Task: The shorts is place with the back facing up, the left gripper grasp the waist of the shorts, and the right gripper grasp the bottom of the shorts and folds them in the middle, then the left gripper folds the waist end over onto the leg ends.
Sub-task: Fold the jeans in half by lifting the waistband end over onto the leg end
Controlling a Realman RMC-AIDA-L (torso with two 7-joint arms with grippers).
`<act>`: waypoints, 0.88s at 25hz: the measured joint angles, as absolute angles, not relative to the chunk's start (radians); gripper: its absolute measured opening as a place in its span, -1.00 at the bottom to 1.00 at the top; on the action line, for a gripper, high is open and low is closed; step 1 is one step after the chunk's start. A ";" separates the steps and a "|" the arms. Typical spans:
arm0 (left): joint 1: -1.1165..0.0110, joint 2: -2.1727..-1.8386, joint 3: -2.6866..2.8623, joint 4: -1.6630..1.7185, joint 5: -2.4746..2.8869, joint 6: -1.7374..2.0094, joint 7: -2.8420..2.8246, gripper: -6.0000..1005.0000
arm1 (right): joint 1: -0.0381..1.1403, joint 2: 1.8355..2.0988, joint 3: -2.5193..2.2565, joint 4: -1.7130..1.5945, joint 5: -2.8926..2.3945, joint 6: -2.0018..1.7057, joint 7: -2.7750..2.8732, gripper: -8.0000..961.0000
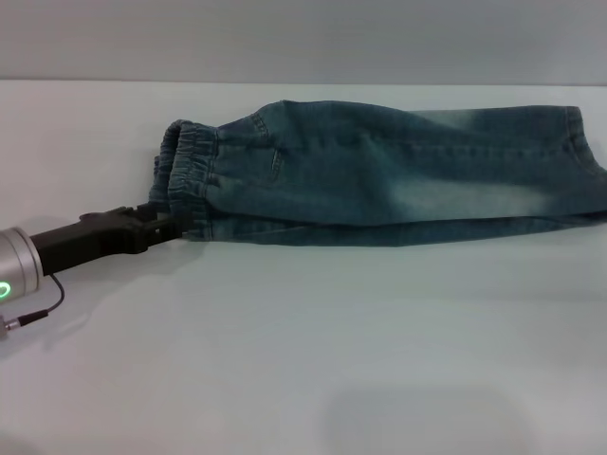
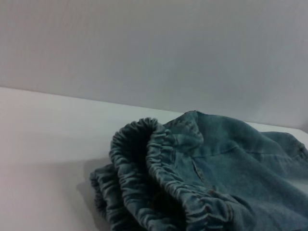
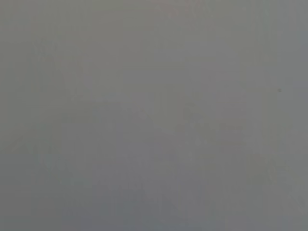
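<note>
One pair of shorts is seen lying flat on the white worktop, already folded lengthwise, so one doubled leg runs from centre toward the right edge of the head view. Fabric: faded blue denim, matte, w/ pale washed patches mid-leg and soft creases along the near folded edge. One pocket seam is visible near the waist.

Waist of the shorts is at the robot's left end: gathered elastic band, darker blue, crinkled ridges. In the left wrist view the band is seen doubled into two ruffled layers, gaping slightly. Leg ends are at the far right, straight-cut and hemmed, partly cut off by the frame edge.

Left tool: black, slim arm, silver cylindrical wrist w/ one green light. It is positioned at the near corner of the waistband, tips touching the fabric; they are apart, not clamped.

Right tool is not seen; the right wrist view gives only uniform grey.
</note>
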State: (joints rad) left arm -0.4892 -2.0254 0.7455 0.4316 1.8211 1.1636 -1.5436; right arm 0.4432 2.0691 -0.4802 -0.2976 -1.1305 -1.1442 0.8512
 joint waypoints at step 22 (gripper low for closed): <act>-0.510 -2.056 0.783 0.426 1.821 1.082 -1.545 0.55 | 0.429 2.071 -0.480 -0.286 -1.131 -1.153 0.856 0.10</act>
State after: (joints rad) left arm -0.5104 -2.0560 0.7828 0.4263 1.8207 1.0820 -1.5446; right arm 0.4290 2.0706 -0.4802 -0.2855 -1.1305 -1.1527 0.8557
